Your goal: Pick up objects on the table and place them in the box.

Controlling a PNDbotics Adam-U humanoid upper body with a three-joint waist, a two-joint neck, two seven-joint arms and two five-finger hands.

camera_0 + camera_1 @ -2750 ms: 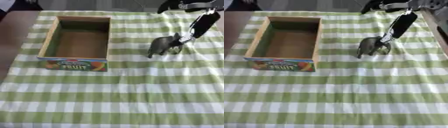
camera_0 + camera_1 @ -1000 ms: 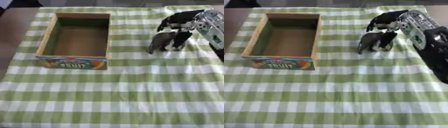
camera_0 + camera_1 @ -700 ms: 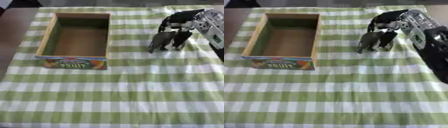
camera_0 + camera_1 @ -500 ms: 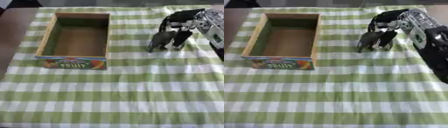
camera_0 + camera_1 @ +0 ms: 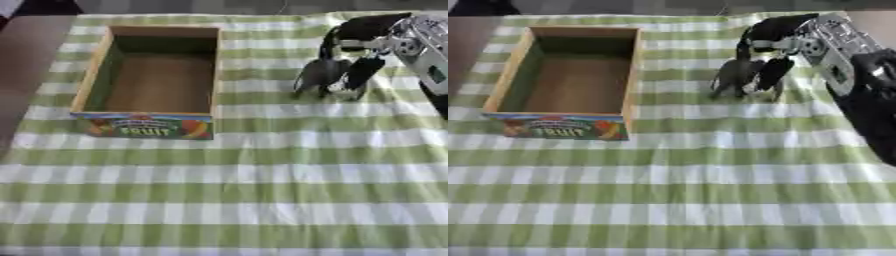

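Observation:
A grey toy elephant stands on the green-and-white checked cloth at the right rear of the table. My right hand comes in from the upper right and arches over it. Its fingers curl down the animal's right flank and the thumb reaches over its back, so the hand is shut on the toy. The elephant's feet still rest on the cloth. An open cardboard fruit box sits at the left rear with nothing inside. My left hand shows in no view.
The checked cloth covers the whole near half of the table. A bare brown tabletop strip lies left of the box. My black right forearm runs along the right edge.
My right hand has dropped from above the elephant onto it, and its fingers have curled down round the animal. The elephant and the box have stayed in place.

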